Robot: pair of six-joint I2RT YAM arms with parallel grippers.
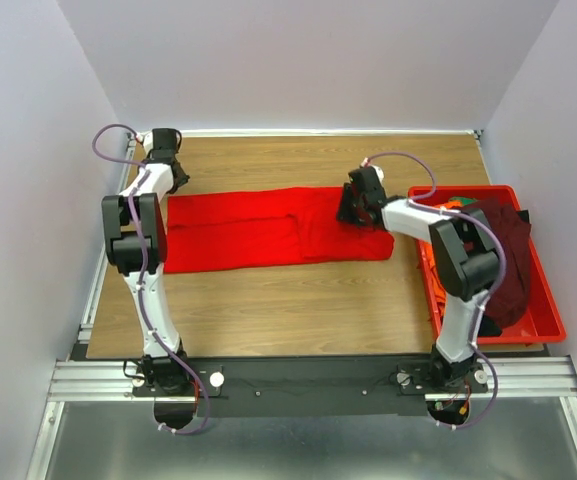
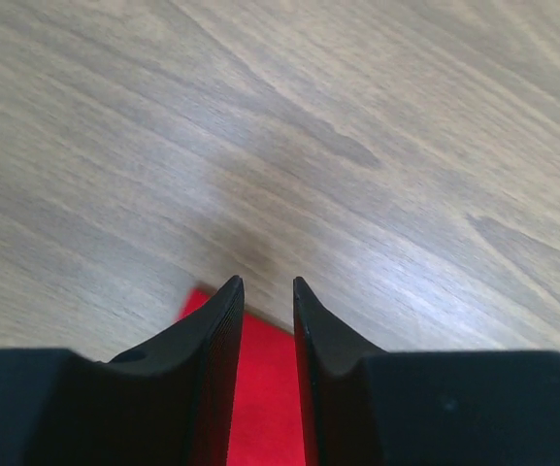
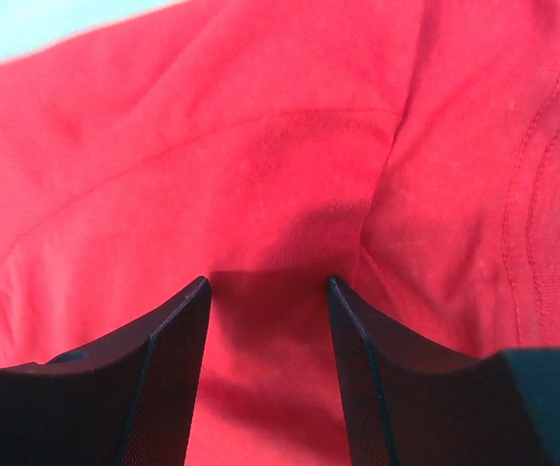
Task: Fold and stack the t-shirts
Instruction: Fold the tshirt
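Left wrist view. Low over the worktop [image 2: 377, 146] sits the left end effector [image 2: 265, 283], jaws a narrow slit apart, nothing pinched that I can see. One corner of the red t-shirt [image 2: 268, 398] lies right under the tips, with bare wood grain ahead. Reads as the set-up for a corner pick. To do it well, come down so one finger slides under the edge rather than pressing on top, and take only the layers meant to travel.

Right wrist view. Close above the red cloth is the right end effector [image 3: 265, 282], spread wide and empty, its shadow falling between the fingers. A sleeve seam curves across just ahead; a stitched hem runs down the right side. The cloth is rumpled here, probably more than one layer. The grab should catch a clean edge, not a loose bunch, or the crease will skew.

Top external view. The red t-shirt lies mid-worktop as a long band running left to right, already narrowed lengthwise, with one arm at each end. Likely next fold is end to end. Both picks want matching edges and an even lift so the band does not twist. No stack yet, so I judge the task to be early.

Just right of the band stands a red plastic bin [image 1: 548, 305]. It holds a dark maroon t-shirt [image 1: 508, 250], lying along its right side, and an orange t-shirt [image 1: 456, 205] peeking out at the far end. The right arm's elbow hangs over the bin's left wall, so a wide swing could snag the maroon cloth.
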